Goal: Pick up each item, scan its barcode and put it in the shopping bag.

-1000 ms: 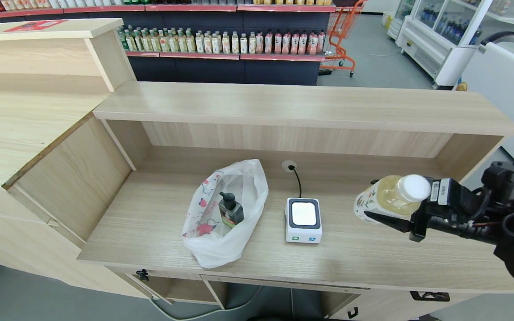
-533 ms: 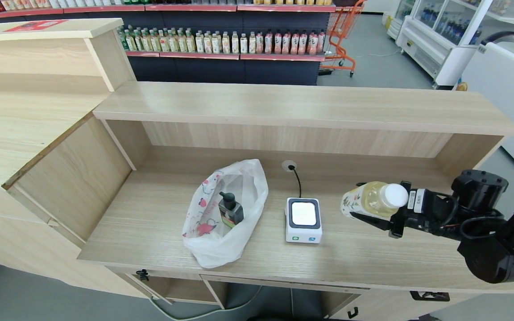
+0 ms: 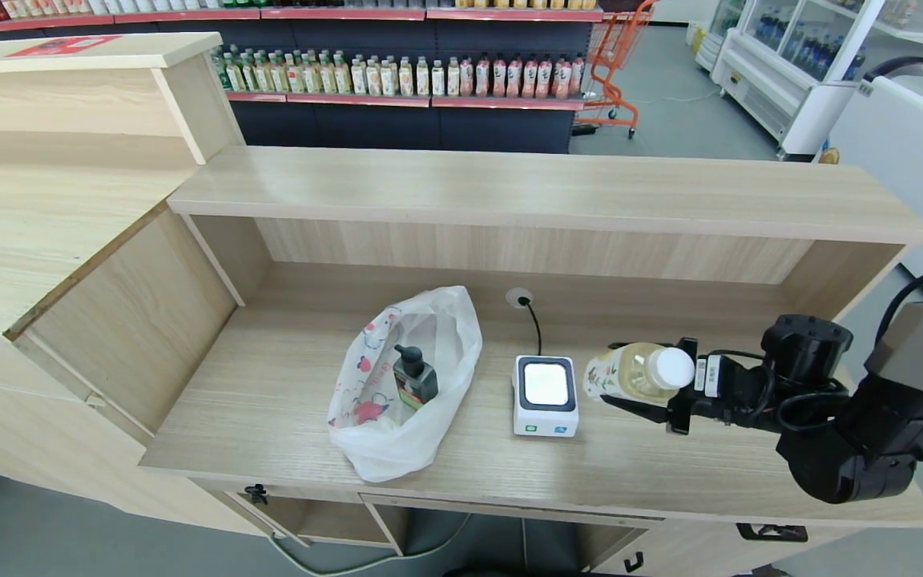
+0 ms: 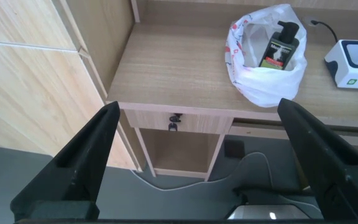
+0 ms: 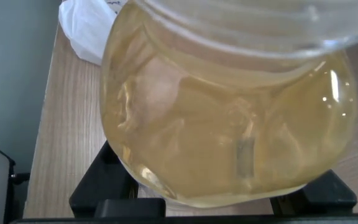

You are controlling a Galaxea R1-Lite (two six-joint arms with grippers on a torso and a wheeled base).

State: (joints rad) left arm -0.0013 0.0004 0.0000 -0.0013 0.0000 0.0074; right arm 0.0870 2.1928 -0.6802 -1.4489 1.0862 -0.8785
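— What had changed over the last second, going left to right?

— The shopping bag (image 3: 385, 433) and the barcode scanner (image 3: 546, 394) lay where they had been on the counter (image 3: 269, 401). The right gripper (image 3: 622, 377) had carried the drink bottle (image 3: 630, 375) in from the counter's 3 o'clock end towards 9 o'clock and brought it lower, so that its base hung just beside the scanner's 3 o'clock side.

— And the left gripper (image 4: 197, 162)?

— It sat high, off the counter's 7 o'clock corner, with its jaws spread wide and nothing between them.

— What was in the bag?

— A dark pump bottle (image 3: 414, 375), upright, in the white bag's open mouth. The bag lay at 9 o'clock from the scanner, near it but apart.

— How did the drink bottle look?

— It was clear plastic with pale yellow liquid, a white cap, and a flowered label round the base half. In the right wrist view the yellow body (image 5: 229, 106) sat pressed between the dark fingers.

— Which way did it point?

— Its long axis ran nearly level, from 9 to 3 o'clock, with the base towards the scanner and the cap towards the wrist. The jaws were clamped on its body, holding it clear of the counter.

— Anything else?

— A black cable (image 3: 534, 324) ran from the scanner towards 12 o'clock into a hole in the counter.
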